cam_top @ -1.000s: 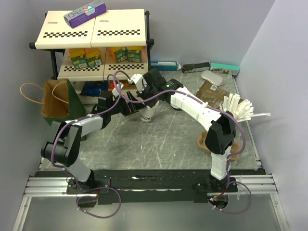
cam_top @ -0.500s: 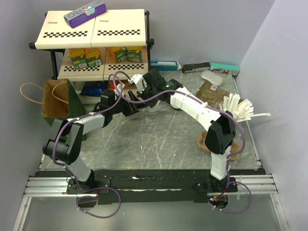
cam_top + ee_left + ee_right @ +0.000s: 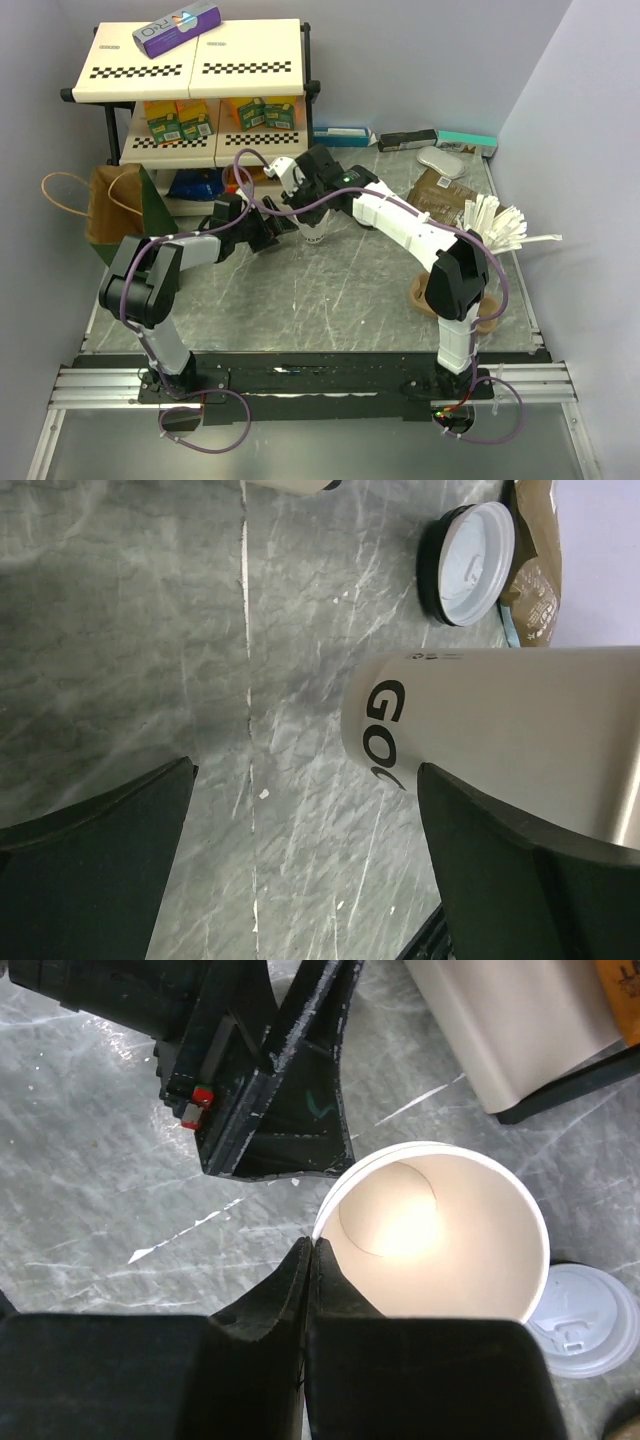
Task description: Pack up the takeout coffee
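White paper cup [image 3: 316, 236] stands mid-tabletop [image 3: 330, 300], a little farther back than a second ago, and the left hand [image 3: 280, 235] has moved down beside it. In the left wrist view, that hand gapes wide, with the cup beside one finger. In the right wrist view, the right hand [image 3: 310, 1248] is pinched tight on the cup's rim.

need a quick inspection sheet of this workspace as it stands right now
surface: grey marbled table, pale scratches
job's things: one white paper cup, upright, no lid on
clutter: white lid beside the cup; tumbler of white sticks; brown pulp tray partly behind the right arm; brown packet
grippers: left pincer open, cup beside one finger; right pincer shut at the cup's rim, pinch uncertain
cables: purple cables loop over both arms
surroundings: shelf unit, brown paper bag, pale walls
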`<state>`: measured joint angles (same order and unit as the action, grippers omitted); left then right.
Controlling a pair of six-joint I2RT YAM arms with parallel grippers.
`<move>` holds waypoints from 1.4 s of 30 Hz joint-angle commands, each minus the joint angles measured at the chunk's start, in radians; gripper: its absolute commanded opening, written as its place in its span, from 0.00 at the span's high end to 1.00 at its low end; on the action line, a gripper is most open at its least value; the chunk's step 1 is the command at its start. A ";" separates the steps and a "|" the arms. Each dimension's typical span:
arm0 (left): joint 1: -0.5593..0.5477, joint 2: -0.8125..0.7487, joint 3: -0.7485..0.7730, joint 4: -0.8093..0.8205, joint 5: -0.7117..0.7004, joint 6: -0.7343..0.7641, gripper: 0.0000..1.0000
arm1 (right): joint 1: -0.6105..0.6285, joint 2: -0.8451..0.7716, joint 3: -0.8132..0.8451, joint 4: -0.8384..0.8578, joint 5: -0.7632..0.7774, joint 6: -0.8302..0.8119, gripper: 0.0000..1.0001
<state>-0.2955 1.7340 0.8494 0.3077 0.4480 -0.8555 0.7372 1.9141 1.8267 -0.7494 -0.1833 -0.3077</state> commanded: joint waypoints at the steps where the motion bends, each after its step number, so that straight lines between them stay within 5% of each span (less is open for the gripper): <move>1: -0.002 -0.001 0.031 0.005 -0.020 -0.013 0.01 | 0.016 -0.030 -0.006 0.024 -0.032 0.019 1.00; 11: 0.093 -0.076 0.008 -0.064 0.252 0.072 0.01 | -0.004 -0.012 -0.003 0.028 0.005 0.004 1.00; 18: 0.096 -0.149 -0.066 0.168 0.386 0.009 0.01 | -0.004 0.002 0.011 0.024 0.008 -0.002 1.00; 22: 0.095 -0.130 -0.055 0.234 0.402 -0.034 0.00 | -0.007 0.008 0.022 0.021 0.001 -0.001 1.00; 42: 0.056 0.007 0.054 0.072 0.272 -0.017 0.01 | 0.005 0.000 0.022 0.015 -0.059 -0.016 1.00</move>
<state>-0.2256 1.7203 0.8421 0.4427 0.7959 -0.8886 0.7345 1.9205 1.8229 -0.7502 -0.2016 -0.3134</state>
